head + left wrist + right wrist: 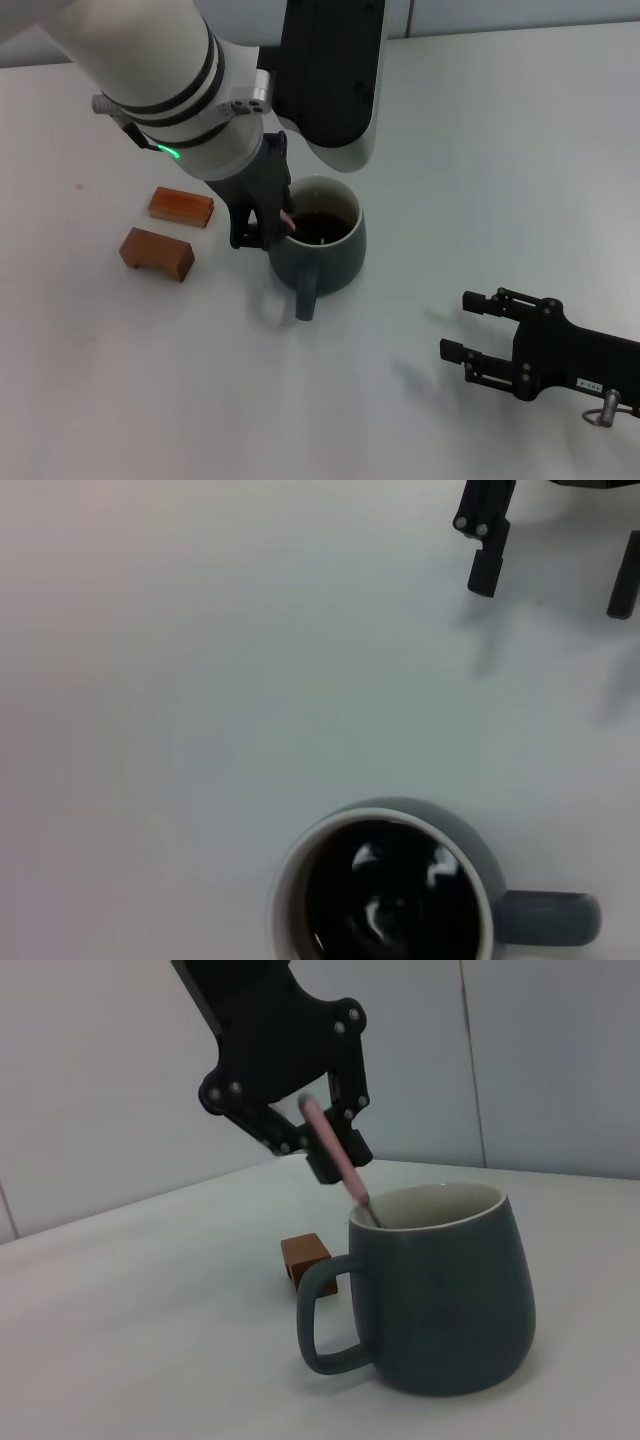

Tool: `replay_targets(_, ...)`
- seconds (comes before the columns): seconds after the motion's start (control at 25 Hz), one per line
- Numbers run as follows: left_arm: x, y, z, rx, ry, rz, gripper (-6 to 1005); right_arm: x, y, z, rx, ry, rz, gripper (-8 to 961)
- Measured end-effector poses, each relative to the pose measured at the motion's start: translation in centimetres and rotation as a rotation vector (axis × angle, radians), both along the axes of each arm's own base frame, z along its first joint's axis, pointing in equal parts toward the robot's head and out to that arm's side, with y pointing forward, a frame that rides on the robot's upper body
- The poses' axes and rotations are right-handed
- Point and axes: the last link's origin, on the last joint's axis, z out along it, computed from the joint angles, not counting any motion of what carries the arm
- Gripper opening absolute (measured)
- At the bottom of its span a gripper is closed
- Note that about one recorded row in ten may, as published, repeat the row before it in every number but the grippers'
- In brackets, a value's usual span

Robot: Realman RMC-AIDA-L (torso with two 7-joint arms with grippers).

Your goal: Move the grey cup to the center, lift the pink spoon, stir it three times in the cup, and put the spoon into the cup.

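Observation:
The grey cup [335,262] stands upright near the middle of the table, dark liquid inside, its handle toward me. It also shows in the left wrist view [482,872] and the right wrist view [440,1300]. My left gripper [262,232] hangs over the cup's left rim, shut on the pink spoon [288,218]. In the right wrist view the left gripper [312,1155] holds the spoon [335,1155] tilted, its metal bowl at the rim inside the cup. My right gripper [457,325] is open and empty, low over the table, right of the cup.
Two brown wooden blocks [181,207] [157,253] lie left of the cup; one also shows in the right wrist view [305,1255]. The right gripper's fingers [485,570] show in the left wrist view. The table [500,150] is white.

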Motion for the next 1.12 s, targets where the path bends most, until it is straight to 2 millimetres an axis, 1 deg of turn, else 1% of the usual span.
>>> replay_targets(0.12, -0.1, 0.0, 0.0, 0.000, 0.001, 0.008, 169, 0.0, 0.0, 0.0, 0.000, 0.000, 0.000, 710)
replay_targets(0.32, 0.1, -0.1, 0.0, 0.001, -0.013, 0.012, 264, 0.0, 0.0, 0.0, 0.001, 0.000, 0.000, 710)
replay_targets(0.44, 0.9, -0.5, 0.7, -0.016, -0.104, 0.015, 321, 0.0, 0.0, 0.0, 0.002, 0.001, -0.001, 710)
replay_targets(0.56, 1.9, -0.5, 2.4, -0.032, -0.275, 0.022, 378, 0.0, 0.0, 0.1, 0.005, 0.001, -0.003, 710)
replay_targets(0.6, 2.7, -0.5, 3.9, -0.053, -0.434, 0.039, 378, 0.0, 0.0, 0.1, 0.005, 0.001, -0.003, 710)
replay_targets(0.64, 2.7, -0.5, 3.9, -0.053, -0.434, 0.039, 378, 0.0, 0.0, 0.1, 0.004, 0.001, -0.002, 710)
replay_targets(0.72, 3.0, -0.2, 5.5, -0.066, -0.620, 0.070, 378, 0.0, 0.0, 0.1, 0.004, 0.000, -0.002, 710)
replay_targets(0.76, 2.8, 0.3, 6.6, -0.058, -0.750, 0.099, 378, 0.0, 0.0, 0.1, 0.004, 0.000, -0.002, 710)
replay_targets(0.8, 2.4, 0.6, 7.4, -0.048, -0.839, 0.121, 377, 0.0, 0.1, 0.1, 0.005, 0.000, -0.002, 710)
replay_targets(0.84, 1.8, 1.0, 8.6, -0.029, -0.999, 0.149, 377, 0.0, 0.1, 0.1, 0.005, -0.001, -0.001, 710)
replay_targets(0.92, -0.1, 1.9, 10.6, 0.024, -1.241, 0.199, 377, 0.0, 0.2, 0.2, 0.007, -0.003, 0.000, 710)
replay_targets(1.04, -4.8, 3.0, 13.3, 0.147, -1.591, 0.301, 378, 0.1, 0.2, 0.2, 0.008, -0.004, 0.001, 710)
replay_targets(1.12, -7.4, 3.2, 14.5, 0.214, -1.729, 0.347, 381, 0.0, 0.2, 0.2, 0.007, -0.005, 0.002, 710)
